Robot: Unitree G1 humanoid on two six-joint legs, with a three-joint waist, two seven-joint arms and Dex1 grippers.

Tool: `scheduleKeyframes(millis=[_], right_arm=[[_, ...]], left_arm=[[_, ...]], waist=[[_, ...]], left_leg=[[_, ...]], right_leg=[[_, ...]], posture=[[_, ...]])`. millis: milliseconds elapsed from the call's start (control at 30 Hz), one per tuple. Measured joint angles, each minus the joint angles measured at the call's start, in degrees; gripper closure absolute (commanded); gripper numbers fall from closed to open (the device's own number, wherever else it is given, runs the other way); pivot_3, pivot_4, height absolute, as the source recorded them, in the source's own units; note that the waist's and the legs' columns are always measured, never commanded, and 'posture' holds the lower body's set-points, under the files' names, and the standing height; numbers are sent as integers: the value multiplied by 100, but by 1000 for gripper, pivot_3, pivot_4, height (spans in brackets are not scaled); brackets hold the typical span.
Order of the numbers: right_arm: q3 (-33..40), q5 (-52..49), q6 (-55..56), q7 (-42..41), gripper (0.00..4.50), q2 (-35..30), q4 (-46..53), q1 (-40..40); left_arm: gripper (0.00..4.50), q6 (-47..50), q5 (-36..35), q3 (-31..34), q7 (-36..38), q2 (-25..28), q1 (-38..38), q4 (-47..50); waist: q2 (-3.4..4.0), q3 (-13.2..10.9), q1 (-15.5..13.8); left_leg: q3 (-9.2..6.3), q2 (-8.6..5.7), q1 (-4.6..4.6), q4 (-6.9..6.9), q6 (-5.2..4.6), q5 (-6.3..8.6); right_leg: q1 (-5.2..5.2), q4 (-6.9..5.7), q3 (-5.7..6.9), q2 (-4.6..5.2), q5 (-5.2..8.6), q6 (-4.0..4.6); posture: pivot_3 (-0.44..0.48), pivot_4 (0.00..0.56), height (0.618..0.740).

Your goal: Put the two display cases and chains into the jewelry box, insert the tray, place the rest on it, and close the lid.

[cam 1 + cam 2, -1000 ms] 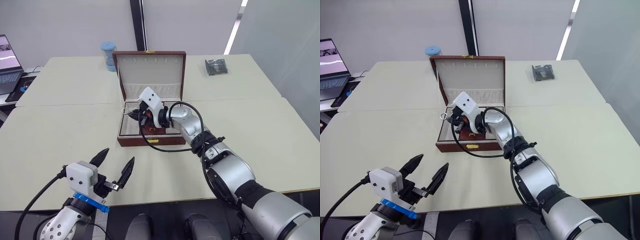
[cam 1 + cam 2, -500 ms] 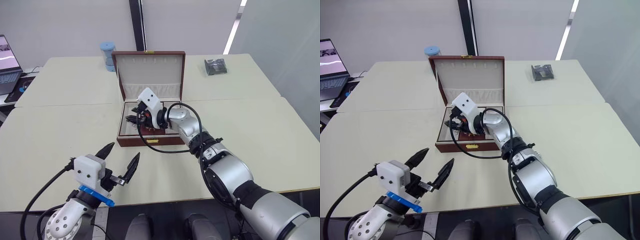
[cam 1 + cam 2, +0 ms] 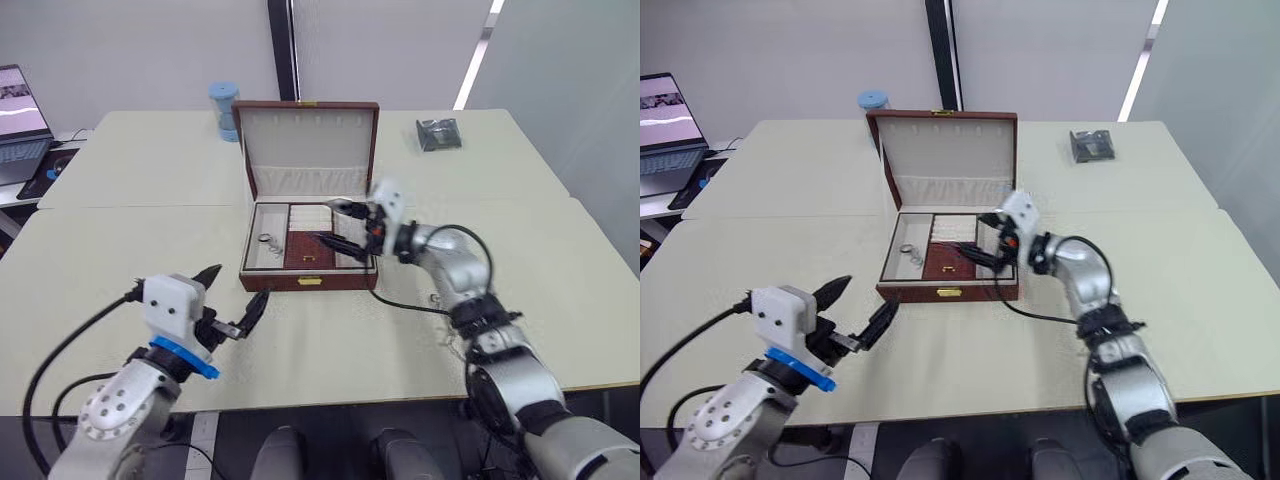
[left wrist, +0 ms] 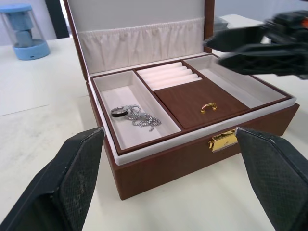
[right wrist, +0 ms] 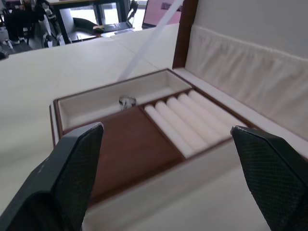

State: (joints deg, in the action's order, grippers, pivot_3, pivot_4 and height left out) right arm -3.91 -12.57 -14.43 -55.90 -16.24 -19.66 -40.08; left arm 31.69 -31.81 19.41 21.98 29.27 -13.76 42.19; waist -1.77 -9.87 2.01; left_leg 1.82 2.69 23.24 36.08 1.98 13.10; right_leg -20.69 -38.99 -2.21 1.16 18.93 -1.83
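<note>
The jewelry box (image 3: 310, 280) stands open mid-table, its lid (image 3: 308, 150) upright. The tray (image 4: 183, 98) sits inside it, with a ring (image 4: 118, 111) and a chain (image 4: 142, 119) in its left compartment. My right gripper (image 3: 335, 222) hovers open over the box's right side with nothing in it. My left gripper (image 3: 238, 285) is open and empty just in front of the box's left front corner. A small flat black-framed case (image 3: 437, 133), like a display case, lies at the table's far right.
A blue-capped container (image 3: 224, 97) stands behind the box to the left. A laptop (image 3: 20, 120) sits on a side desk at far left. The gold clasp (image 4: 222, 140) faces me on the box's front wall.
My right gripper opened, left the ring in the left compartment and drew back to the box's right side. My left gripper moved closer to the box. The camera view shifted.
</note>
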Motion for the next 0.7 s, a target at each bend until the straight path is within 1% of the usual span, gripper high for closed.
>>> scheduleKeyframes(millis=[100, 167, 233, 400, 567, 700], right_arm=[[160, -204, -213, -204, 17, -663, 652, 466], [342, -292, -246, -348, 17, -1130, 914, 784], [528, -374, -280, -417, 17, -1479, 1012, 1060], [938, -498, -248, -541, 17, -2162, 1259, 1940], [1454, -661, -200, -532, 17, -2606, 1348, 2608], [1735, -667, -82, -526, 17, -2827, 1352, 3001]], left_arm=[[0, 276, -389, 389, 397, 510, 105, -333], [0, 315, -505, 662, 775, 922, 145, -754], [0, 309, -512, 904, 1043, 1178, 190, -1185], [0, 137, -387, 1048, 1783, 1833, 480, -2326], [0, -359, -79, 1153, 2409, 2159, 615, -3466], [0, -736, 152, 1178, 2782, 2350, 742, -4242]], waist=[[1, -1, 55], [3, -2, 44], [3, -2, 44], [1, -5, -17], [1, -6, -9], [0, -6, -18]], left_leg=[[-2, 7, -4, -2, 1, -1], [-2, 5, -7, -2, 1, -1], [6, 2, -8, -1, 1, -1], [11, 0, -5, -2, 1, -1], [15, 3, -6, -2, 1, -1], [14, 2, -5, -2, 1, -1]], right_leg=[[-3, -6, -1, -12, 0, 0], [0, -5, 1, -11, 1, 2], [0, -2, -7, -9, 2, 2], [-4, 2, -10, -7, 2, 1], [-5, 1, -12, -7, 2, 1], [-5, 0, -11, -5, 2, 1]], posture=[[0, 150, 740], [0, 150, 740], [0, 150, 740], [0, 150, 740], [0, 150, 740], [0, 150, 740]])
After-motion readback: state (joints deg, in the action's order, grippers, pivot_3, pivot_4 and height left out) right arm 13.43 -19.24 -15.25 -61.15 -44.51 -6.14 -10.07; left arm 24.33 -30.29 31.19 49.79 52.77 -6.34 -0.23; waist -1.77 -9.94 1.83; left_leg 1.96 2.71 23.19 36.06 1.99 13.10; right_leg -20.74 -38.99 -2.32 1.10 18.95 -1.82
